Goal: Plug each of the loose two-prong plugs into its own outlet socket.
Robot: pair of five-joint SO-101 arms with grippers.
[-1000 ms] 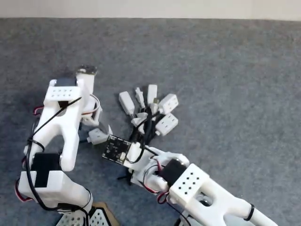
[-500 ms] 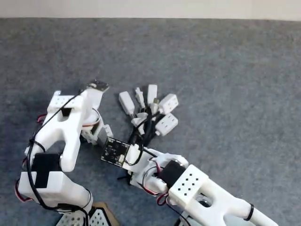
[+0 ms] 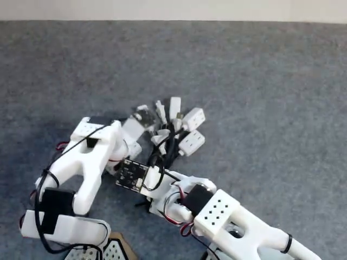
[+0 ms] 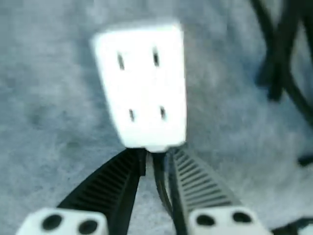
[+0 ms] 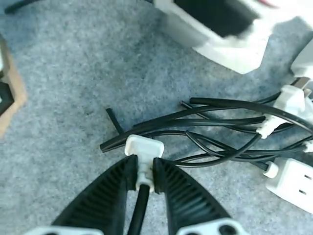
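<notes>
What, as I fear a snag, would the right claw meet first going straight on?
Probably the black cords lying across just past the white plug that the right claw grips; height above them is unclear.

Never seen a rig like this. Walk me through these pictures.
Two white robot arms sit side by side on a grey carpeted table. The high view looks down on both: the left arm and the right arm. The other two pictures come from cameras on each arm's wrist, looking out over its black jaws. On the surface lies a tangle of black cords with white plugs and sockets. The left gripper pinches an outlet socket at its cord end; the right gripper is shut on a white plug.
</notes>
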